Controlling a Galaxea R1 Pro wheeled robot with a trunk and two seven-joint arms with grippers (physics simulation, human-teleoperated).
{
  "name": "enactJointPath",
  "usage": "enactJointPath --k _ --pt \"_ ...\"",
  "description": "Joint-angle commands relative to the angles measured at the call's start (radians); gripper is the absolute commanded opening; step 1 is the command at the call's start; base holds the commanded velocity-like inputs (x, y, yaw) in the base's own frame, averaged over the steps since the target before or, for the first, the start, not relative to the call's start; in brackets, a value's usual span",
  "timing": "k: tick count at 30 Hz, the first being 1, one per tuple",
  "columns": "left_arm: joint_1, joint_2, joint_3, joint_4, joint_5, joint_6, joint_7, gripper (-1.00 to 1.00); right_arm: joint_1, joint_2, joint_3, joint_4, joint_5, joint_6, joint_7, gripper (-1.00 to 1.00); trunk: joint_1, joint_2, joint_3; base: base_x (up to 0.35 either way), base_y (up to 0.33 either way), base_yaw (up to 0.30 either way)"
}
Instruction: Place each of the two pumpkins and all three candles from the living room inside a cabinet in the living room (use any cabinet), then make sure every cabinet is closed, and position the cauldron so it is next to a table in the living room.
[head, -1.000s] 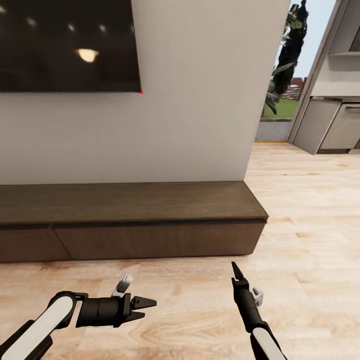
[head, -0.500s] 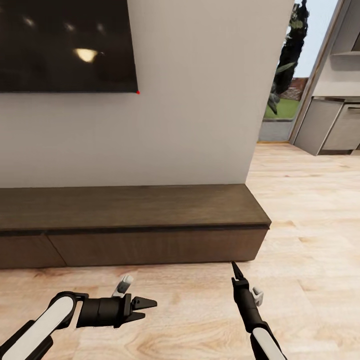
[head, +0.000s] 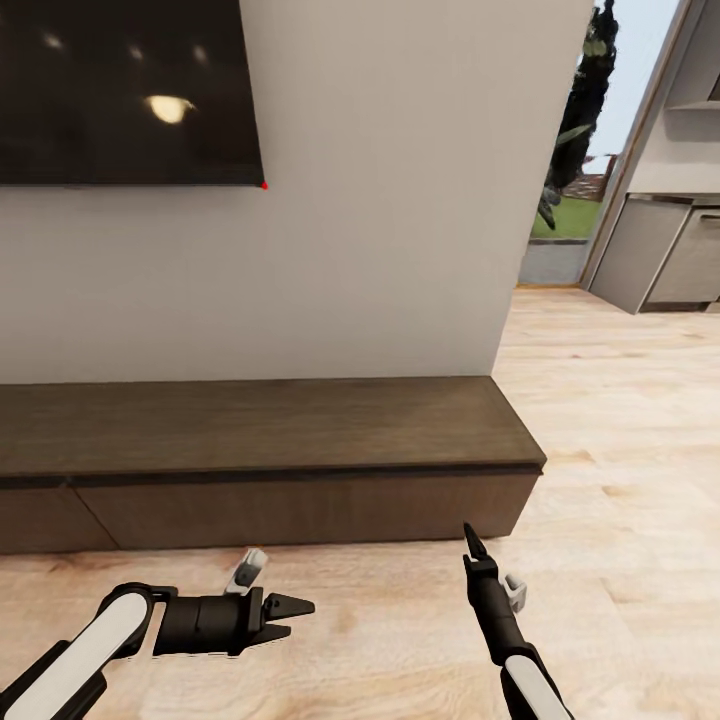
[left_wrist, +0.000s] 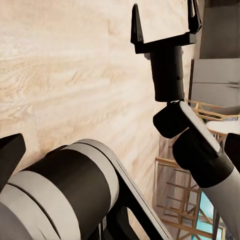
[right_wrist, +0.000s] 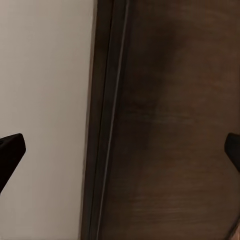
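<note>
My left gripper (head: 290, 618) hangs low over the floor, jaws parted and holding nothing. Beyond it the cabinet (head: 300, 455) runs along the far wall, its drawer fronts flush. My right gripper (head: 472, 545) points at it, spread wide and unladen. Rolling closer, I judge those fingertips could jab the cabinet's front.

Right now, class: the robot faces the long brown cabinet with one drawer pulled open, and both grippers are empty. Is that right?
Not quite. The cabinet has no drawer open: the head view shows its fronts flush. The left gripper and right gripper are indeed empty.
</note>
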Motion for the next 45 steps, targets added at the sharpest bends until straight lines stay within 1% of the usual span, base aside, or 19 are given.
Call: enactJointPath --k 1,16,45 --pt "-0.001 0.001 -0.001 0.0 -0.007 0.001 -0.008 1.0 -0.001 0.0 0.0 0.001 -0.008 0.001 0.005 1.0 0.0 0.0 -0.001 0.174 -0.001 0.0" --pt "-0.001 -0.001 -0.009 0.0 -0.007 -0.001 -0.008 1.0 -0.001 0.0 -0.001 0.001 -0.008 0.001 0.005 1.0 0.0 0.0 -0.001 0.151 0.0 0.0" --pt "-0.001 -0.001 -0.01 0.0 -0.008 -0.001 -0.007 1.0 -0.001 0.0 0.0 0.001 -0.005 0.0 0.005 1.0 0.0 0.0 -0.001 0.077 -0.005 0.0"
